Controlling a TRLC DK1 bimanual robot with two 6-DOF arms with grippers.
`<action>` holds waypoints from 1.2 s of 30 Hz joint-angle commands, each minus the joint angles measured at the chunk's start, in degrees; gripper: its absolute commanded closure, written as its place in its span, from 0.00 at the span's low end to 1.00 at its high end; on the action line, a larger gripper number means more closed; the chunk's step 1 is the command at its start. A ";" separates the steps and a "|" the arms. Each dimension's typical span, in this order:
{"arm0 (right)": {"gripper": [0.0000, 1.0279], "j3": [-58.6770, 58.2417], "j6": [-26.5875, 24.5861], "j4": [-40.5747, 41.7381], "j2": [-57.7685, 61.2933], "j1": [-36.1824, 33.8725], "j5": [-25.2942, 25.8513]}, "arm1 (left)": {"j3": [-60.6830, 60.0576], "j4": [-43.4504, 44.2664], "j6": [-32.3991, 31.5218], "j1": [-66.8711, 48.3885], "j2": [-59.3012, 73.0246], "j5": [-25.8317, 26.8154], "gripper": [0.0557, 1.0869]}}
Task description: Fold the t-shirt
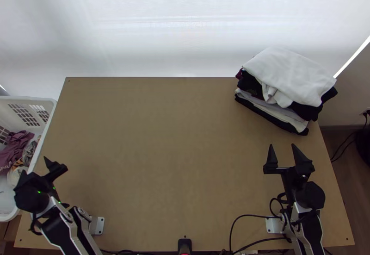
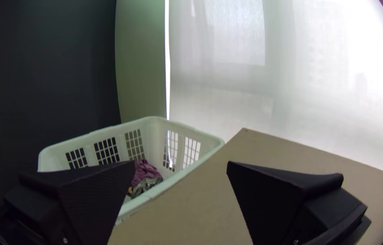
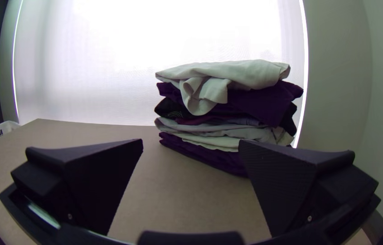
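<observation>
While left black gripper (image 2: 181,163) and right black gripper (image 3: 191,141) hung spread and empty, only the right one likely parked, the t-shirt presumably lay among crumpled purple-and-grey clothes (image 2: 146,171) inside the white plastic basket (image 2: 152,129), left. Folded, white-topped fabric stack (image 1: 291,74) sat far right, probably sparing working room.
</observation>
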 commanded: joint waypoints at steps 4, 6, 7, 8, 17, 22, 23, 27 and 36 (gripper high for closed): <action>0.04 -1.08 0.97 0.67 -0.27 -0.19 -0.09 | 22.55 -5.92 -5.15 0.77 21.51 -0.01 0.04; 0.04 -1.17 0.97 0.67 -0.27 -0.19 -0.09 | 30.19 -9.52 -5.94 1.65 28.71 0.08 0.04; 0.04 -1.08 0.97 0.67 -0.27 -0.19 -0.09 | 33.36 -11.10 -5.94 1.92 32.14 0.08 0.04; 0.04 -1.17 0.97 0.67 -0.27 -0.19 -0.09 | 36.70 -12.33 -5.94 2.36 35.31 0.08 0.04; 0.04 -1.08 0.97 0.67 -0.27 -0.19 -0.09 | 54.01 -19.98 -6.02 6.31 58.60 0.79 0.04; 0.04 -1.08 0.97 0.67 -0.27 -0.19 -0.09 | 59.81 -23.93 -7.25 9.74 72.84 4.56 0.04; 0.04 -1.08 0.97 0.67 -0.27 -0.19 -0.09 | 61.22 -25.25 -7.52 10.53 76.00 4.56 0.04; 0.04 -1.08 0.97 0.67 -0.27 -0.19 -0.09 | 64.91 -27.10 -8.22 12.02 86.28 5.53 0.04; 0.04 -1.08 0.97 0.67 -0.27 -0.19 -0.09 | 73.35 -22.53 -6.29 13.87 107.29 5.88 0.04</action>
